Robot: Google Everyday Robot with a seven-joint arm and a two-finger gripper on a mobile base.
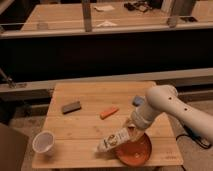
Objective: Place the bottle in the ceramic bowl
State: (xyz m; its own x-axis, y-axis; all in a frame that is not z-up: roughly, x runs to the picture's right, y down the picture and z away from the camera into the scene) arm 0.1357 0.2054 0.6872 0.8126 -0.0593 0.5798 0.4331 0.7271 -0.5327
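The pincer [129, 128], largely masked by the white arm's wrist, is closed on the upper end of the slim cream plastic bottle with printed label [113, 139]. The bottle slants down-left, over the left rim of the shallow orange-red glazed bowl [137, 152]; contact between them cannot be made out. The bowl sits at the wooden tabletop's [85, 125] front edge. A blue object [137, 100] is half hidden behind the arm.

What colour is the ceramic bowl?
The ceramic bowl is orange-red in the camera view; the gripper holds the bottle over its rim.
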